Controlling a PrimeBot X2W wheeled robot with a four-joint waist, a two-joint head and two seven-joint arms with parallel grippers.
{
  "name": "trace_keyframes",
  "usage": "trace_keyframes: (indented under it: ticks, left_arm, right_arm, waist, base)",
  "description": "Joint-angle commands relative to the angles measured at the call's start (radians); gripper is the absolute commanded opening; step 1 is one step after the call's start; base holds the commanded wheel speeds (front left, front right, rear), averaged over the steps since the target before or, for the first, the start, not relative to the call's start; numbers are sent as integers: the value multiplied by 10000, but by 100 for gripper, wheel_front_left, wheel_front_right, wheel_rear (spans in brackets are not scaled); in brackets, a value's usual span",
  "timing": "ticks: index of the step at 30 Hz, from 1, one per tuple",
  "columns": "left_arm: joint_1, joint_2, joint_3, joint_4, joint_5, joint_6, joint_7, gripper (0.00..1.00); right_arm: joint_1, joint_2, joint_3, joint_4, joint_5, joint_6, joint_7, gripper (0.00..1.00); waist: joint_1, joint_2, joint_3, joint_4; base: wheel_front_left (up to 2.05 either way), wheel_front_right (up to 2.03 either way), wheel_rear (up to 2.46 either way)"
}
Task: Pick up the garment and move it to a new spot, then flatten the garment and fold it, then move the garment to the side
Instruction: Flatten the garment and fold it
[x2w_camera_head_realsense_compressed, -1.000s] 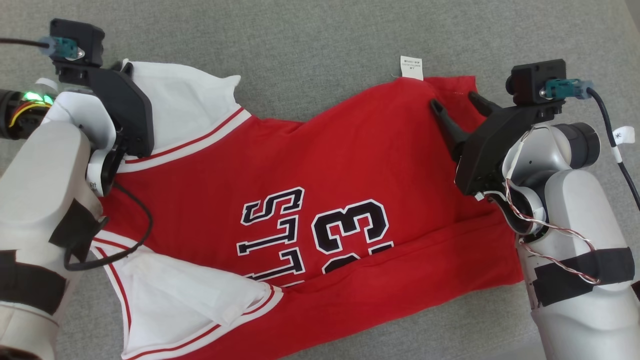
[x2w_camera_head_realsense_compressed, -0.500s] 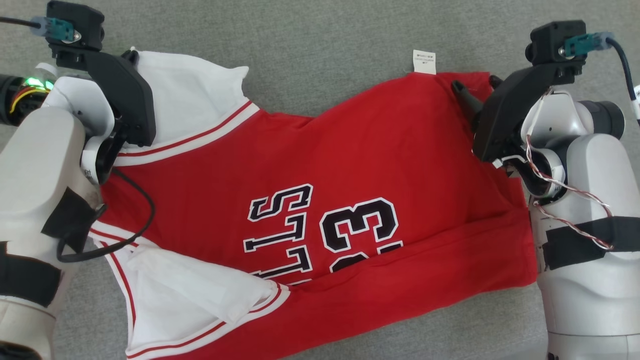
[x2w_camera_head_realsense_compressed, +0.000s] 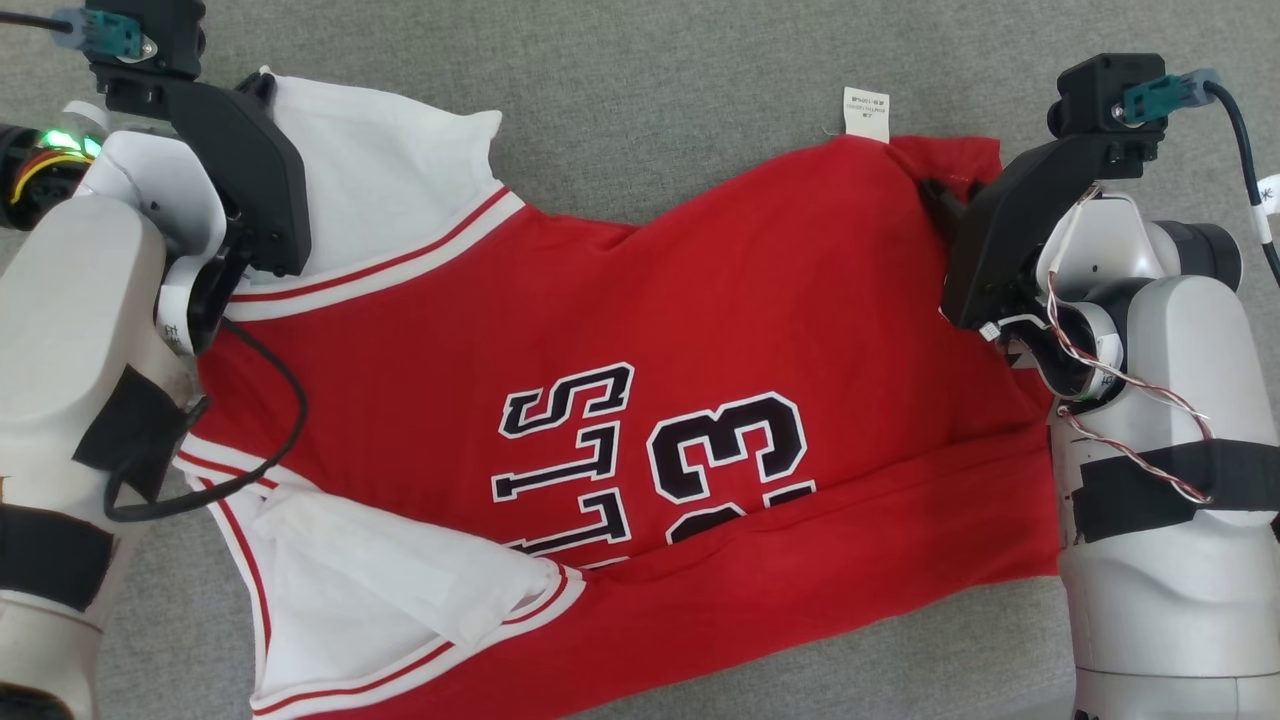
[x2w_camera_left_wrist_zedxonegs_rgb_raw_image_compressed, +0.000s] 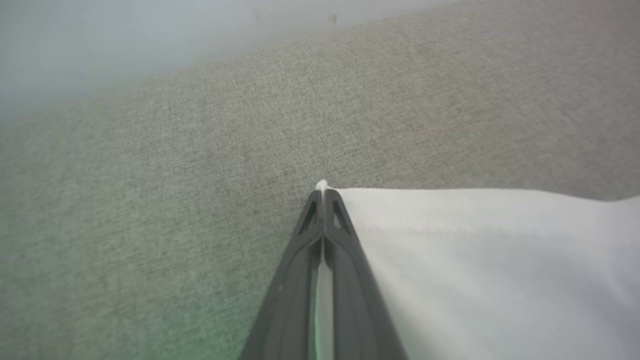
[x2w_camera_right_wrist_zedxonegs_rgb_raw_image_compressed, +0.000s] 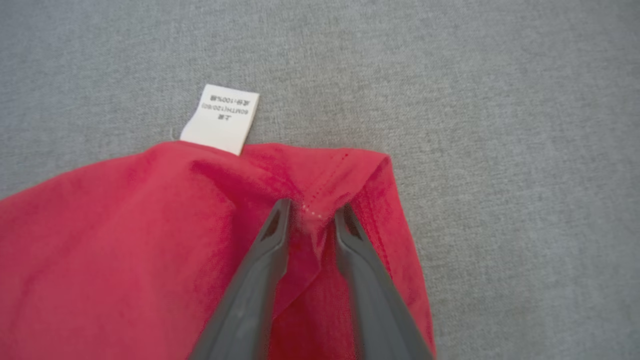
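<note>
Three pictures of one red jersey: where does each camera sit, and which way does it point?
Head view: on the head, looking down at the jersey on grey cloth; both pale forearms show.
Left wrist view: on that wrist, looking along shut jaws pinching the white sleeve.
Right wrist view: on that wrist, looking along parted jaws astride the red hem, near the label.
Head and right wrist views share that label.

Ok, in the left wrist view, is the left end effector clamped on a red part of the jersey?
No, the left end effector is shut on a white corner of the jersey.
</note>
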Motion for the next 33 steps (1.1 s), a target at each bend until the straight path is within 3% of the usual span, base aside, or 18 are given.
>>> trace_keyframes:
  ticks: [1,4,5,6,18,26,28,33]
  left_arm:
    - [15,56,-49,45,-29,67,38,0]
    - [-43,101,-45,-2,-20,58,-36,0]
    - [-61,106,-45,-23,-12,59,-88,0]
    - [-67,114,-48,-40,-3,62,-134,0]
    - [-143,448,244,-461,-19,189,-1259,0]
    - [113,605,416,-841,-174,253,-1738,0]
    - [178,609,471,-989,-243,267,-1832,0]
    - [387,455,651,-1443,-641,71,-2156,0]
  right_arm:
    - [39,94,3,61,13,-21,4,40]
    - [-50,131,-41,142,-5,-21,-74,30]
    - [-91,143,-52,161,-17,-21,-139,20]
    - [-121,149,-50,192,-62,-21,-194,0]
    - [-558,-241,-543,296,-464,-21,-1303,0]
    - [-721,-1157,315,60,35,-21,-1822,0]
    - [-719,-1523,557,33,181,-21,-1761,0]
    - [-582,-1733,608,-117,785,-21,-1335,0]
  waist:
    - [0,0,2,-11]
    - [0,0,19,-16]
    - [0,0,29,-16]
    - [0,0,34,-14]
    - [0,0,13,136]
    - [0,0,-115,403]
    - [0,0,-167,480]
    - [0,0,-332,675]
  base:
    - [0,0,0]
    - [0,0,0]
    - [0,0,0]
    - [0,0,0]
    - [0,0,0]
    - [0,0,0]
    - [0,0,0]
    - [0,0,0]
